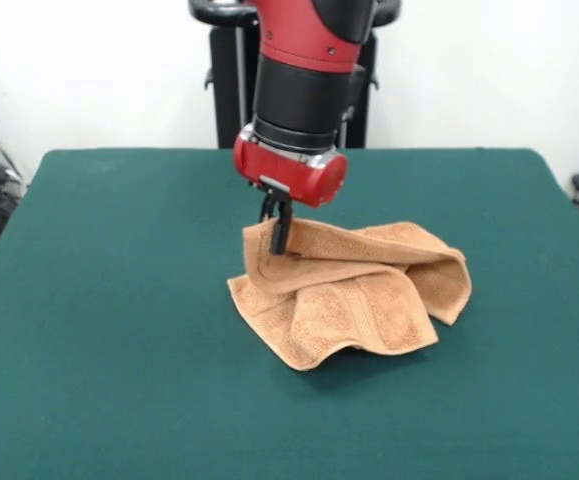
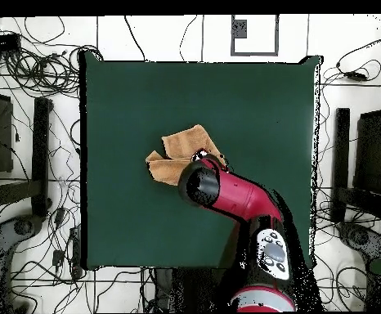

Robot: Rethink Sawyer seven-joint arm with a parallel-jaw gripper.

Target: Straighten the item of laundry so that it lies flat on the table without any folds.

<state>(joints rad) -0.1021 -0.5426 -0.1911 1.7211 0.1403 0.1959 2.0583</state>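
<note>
The orange-tan towel (image 1: 359,300) lies crumpled and folded over itself near the middle of the dark green table (image 1: 109,300). My gripper (image 1: 280,238) comes straight down at the towel's far left corner. Its dark fingers are pinched together on the towel's edge, which stands raised around them. The rest of the towel rests on the table, with a fold doubled over on the right side. In the overhead view the towel (image 2: 177,158) shows as two folded lobes, partly covered by the red arm (image 2: 226,195), which hides the gripper.
The robot's black pedestal (image 1: 231,70) stands behind the table's far edge. Cables and stands (image 2: 30,163) lie on the floor around the table. Green table surface shows on all sides of the towel.
</note>
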